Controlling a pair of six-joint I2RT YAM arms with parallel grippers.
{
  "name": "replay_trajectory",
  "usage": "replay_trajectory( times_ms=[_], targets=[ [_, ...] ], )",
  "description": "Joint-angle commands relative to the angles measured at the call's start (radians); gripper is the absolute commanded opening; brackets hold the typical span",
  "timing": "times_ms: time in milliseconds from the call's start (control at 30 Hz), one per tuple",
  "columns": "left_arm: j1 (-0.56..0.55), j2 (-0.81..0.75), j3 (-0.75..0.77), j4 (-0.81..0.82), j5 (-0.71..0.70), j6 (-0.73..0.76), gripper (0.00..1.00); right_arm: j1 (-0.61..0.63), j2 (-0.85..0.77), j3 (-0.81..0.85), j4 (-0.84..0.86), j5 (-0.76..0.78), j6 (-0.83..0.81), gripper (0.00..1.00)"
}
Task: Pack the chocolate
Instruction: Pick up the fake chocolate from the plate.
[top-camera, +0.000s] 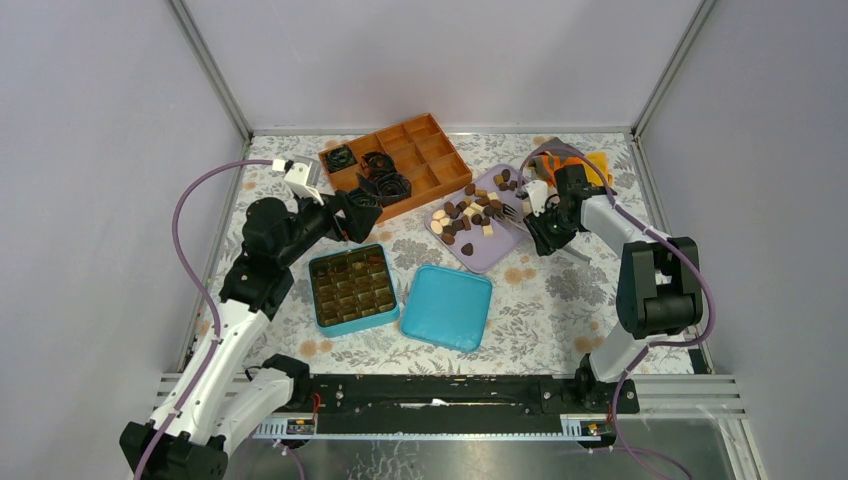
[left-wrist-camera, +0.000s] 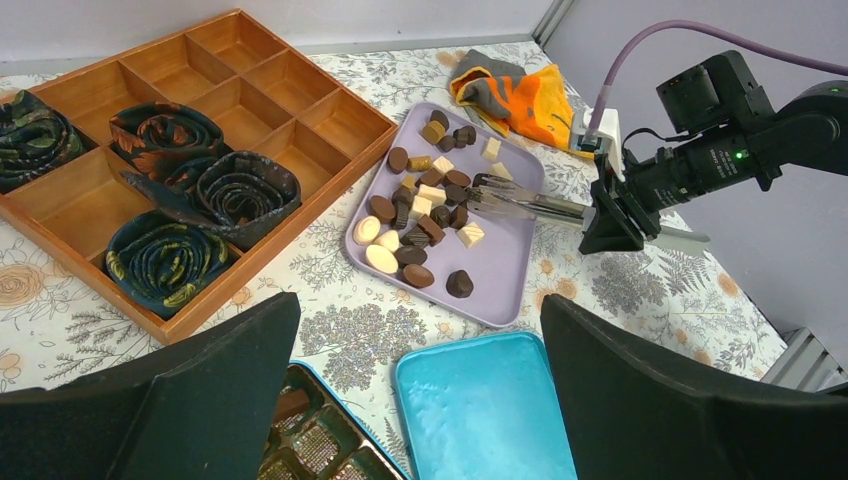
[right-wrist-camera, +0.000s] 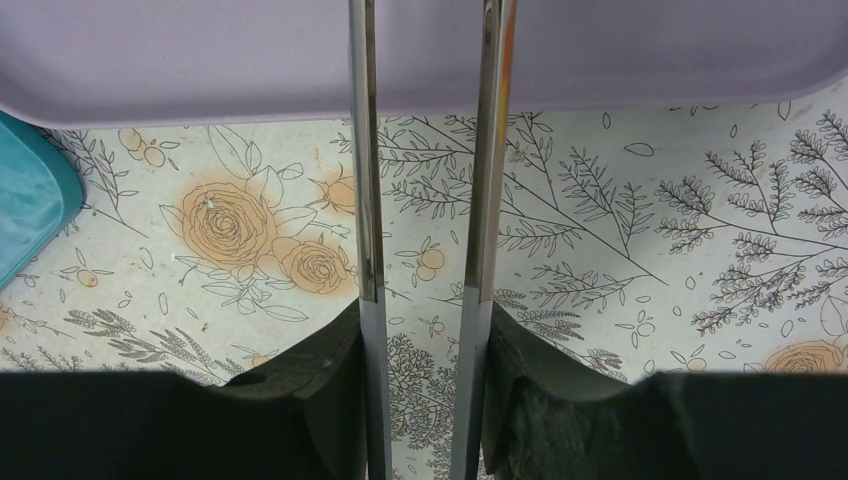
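Right gripper (left-wrist-camera: 603, 214) clamps tongs (left-wrist-camera: 530, 205) aimed at chocolate (left-wrist-camera: 420, 215) strewn lengthwise on purple tray (left-wrist-camera: 500, 270); left gripper (top-camera: 368, 212) gapes wide.

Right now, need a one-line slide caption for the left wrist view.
Right arm's fingers hold metal tongs over the chocolate on the lavender tray, wooden divider box at left, teal lid in foreground.

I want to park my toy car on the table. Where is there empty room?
Bare cloth lies between the teal lid and the right arm, and along the near edge in front of the teal box. It is crowded around the purple tray of chocolate and the wooden organizer.
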Motion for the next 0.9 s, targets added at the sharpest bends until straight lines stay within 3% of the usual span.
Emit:
replay_trajectory(
  times_ms=[0, 167, 367, 700, 867],
  targets=[
    [0.009, -0.012, -0.005, 0.066, 0.016, -0.002, 0.99, 0.011, -0.002, 0.041, -0.004, -0.01, -0.016, 0.4],
    [0.008, -0.013, -0.005, 0.065, 0.015, 0.0, 0.99, 0.01, -0.017, 0.034, -0.008, -0.011, -0.018, 0.26],
    [0.008, -0.015, -0.005, 0.065, 0.012, 0.002, 0.99, 0.004, -0.086, 0.002, -0.003, -0.027, -0.012, 0.01],
    [0.008, -0.02, -0.011, 0.069, 0.001, 0.003, 0.99, -0.04, -0.211, -0.033, -0.005, -0.159, -0.016, 0.0],
    [0.008, -0.023, -0.012, 0.069, -0.009, 0.005, 0.99, -0.038, -0.297, -0.046, -0.016, -0.357, -0.045, 0.0]
  ],
)
